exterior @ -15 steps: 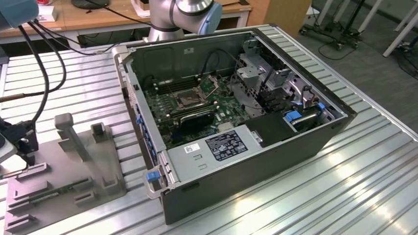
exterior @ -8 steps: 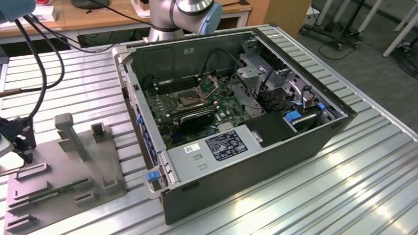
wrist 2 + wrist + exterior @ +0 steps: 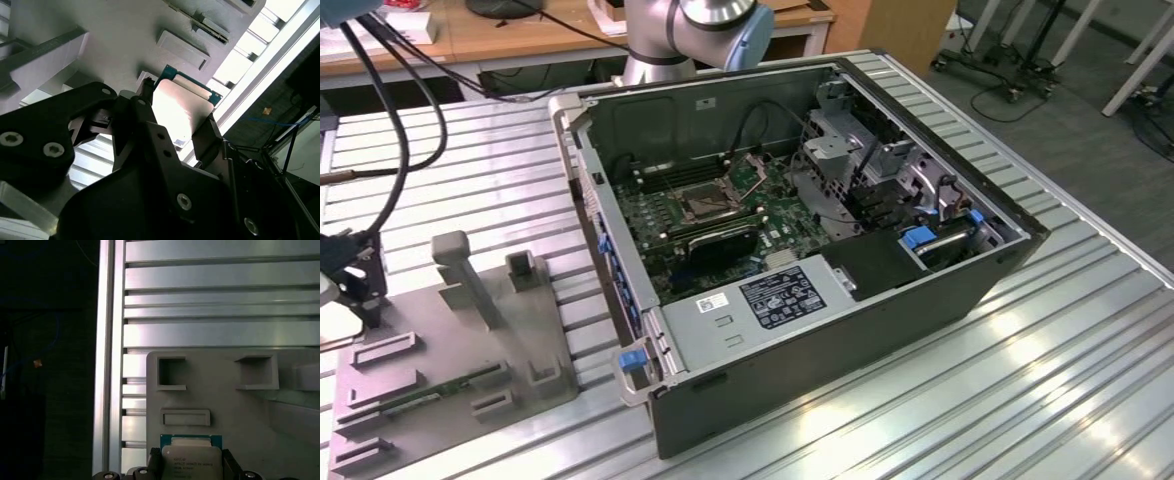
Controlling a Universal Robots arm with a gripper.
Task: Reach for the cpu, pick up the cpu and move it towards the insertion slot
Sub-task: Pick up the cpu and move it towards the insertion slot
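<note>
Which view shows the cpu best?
First wrist view: the cpu faces the camera squarely, green rim visible, though the frame edge crops it. Second wrist view shows the cpu tilted, glare-washed, partly behind the gripper.

The cpu (image 3: 182,107) is showing a smooth, pale metal face that is catching a soft glare, with a green edge. The gripper (image 3: 176,120) is looking matt black. The fixture (image 3: 467,340) is looking like dull grey plastic. The ribbed table (image 3: 1067,380) is gleaming like brushed metal. The insertion slot (image 3: 704,205) is glinting, its metal frame shiny against the green circuit board (image 3: 781,215).
</note>
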